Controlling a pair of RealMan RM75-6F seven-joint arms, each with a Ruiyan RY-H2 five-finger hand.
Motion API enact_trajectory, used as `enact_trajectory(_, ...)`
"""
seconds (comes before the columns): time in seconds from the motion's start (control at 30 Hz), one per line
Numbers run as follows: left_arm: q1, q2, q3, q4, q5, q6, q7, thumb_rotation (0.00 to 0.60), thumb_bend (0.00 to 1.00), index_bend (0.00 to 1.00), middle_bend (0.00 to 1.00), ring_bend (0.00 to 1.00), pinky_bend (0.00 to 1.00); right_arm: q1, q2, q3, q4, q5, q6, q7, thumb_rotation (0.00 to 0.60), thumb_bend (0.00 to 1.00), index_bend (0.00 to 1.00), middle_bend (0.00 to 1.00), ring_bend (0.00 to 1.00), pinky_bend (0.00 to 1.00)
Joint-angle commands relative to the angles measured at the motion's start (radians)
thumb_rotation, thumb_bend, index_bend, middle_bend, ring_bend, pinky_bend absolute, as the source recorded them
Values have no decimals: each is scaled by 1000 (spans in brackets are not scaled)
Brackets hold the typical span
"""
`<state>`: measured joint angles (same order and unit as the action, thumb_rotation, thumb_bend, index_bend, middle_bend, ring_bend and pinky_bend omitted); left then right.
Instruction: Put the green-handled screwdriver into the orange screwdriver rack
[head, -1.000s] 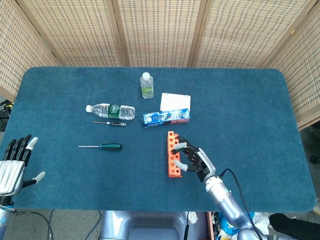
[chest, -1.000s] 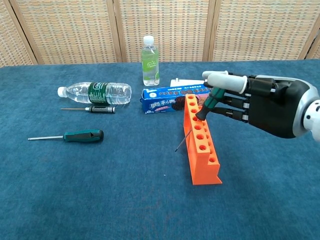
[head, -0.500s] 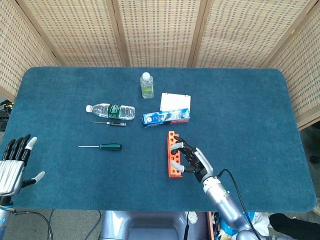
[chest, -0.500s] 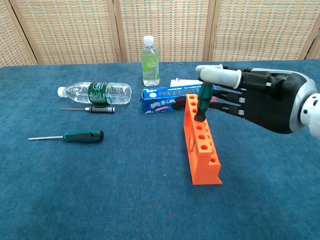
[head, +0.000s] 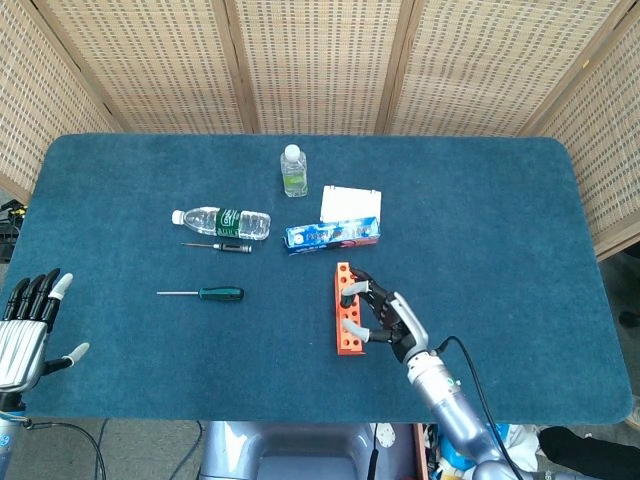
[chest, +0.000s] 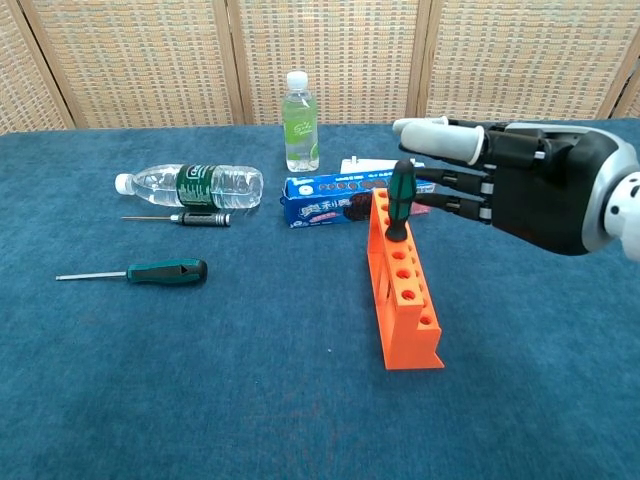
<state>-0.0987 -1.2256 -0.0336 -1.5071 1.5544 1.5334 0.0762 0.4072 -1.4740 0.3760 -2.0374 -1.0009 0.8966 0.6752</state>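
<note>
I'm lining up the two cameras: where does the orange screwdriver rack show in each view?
Head view: the orange screwdriver rack lies lower centre, just left of the right hand.
Chest view: the rack stands centre-right, running toward the camera.
Shared landmark: the blue snack box just behind its far end.

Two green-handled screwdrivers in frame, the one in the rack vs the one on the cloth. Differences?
The racked screwdriver stands upright in the orange rack; the loose screwdriver lies flat on the table.
The racked one's shaft is hidden inside its hole; the loose one's bare shaft shows, pointing left.
The racked one sits by the right hand, whose fingers are off it; the loose one is far from both hands.
Both have dark green handles.
</note>
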Motion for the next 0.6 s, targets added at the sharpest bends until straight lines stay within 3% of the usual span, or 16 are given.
enact_trajectory(0.03, 0, 0, 0, 0, 0, -1, 1, 600, 0, 0, 0, 0, 0, -2, 8, 2, 6, -9, 8, -6, 600, 225, 380, 52, 0, 25)
enact_trajectory(0.17, 0, 0, -1, 0, 0, 0, 0, 600, 0, 0, 0, 0, 0, -10, 24, -4, 21, -53, 19, -10, 600, 225, 380, 53, 0, 20)
enact_trajectory(0.33, 3, -1, -5, -1, -8, 5, 6, 600, 0, 0, 0, 0, 0, -36, 53, -44, 79, -198, 67, -47, 600, 225, 380, 20, 0, 0)
enact_trajectory(0.6, 4, -3, -9, -2, -19, 1, 12, 600, 0, 0, 0, 0, 0, -88, 105, -136, 272, -446, 222, -181, 600, 224, 380, 0, 0, 0)
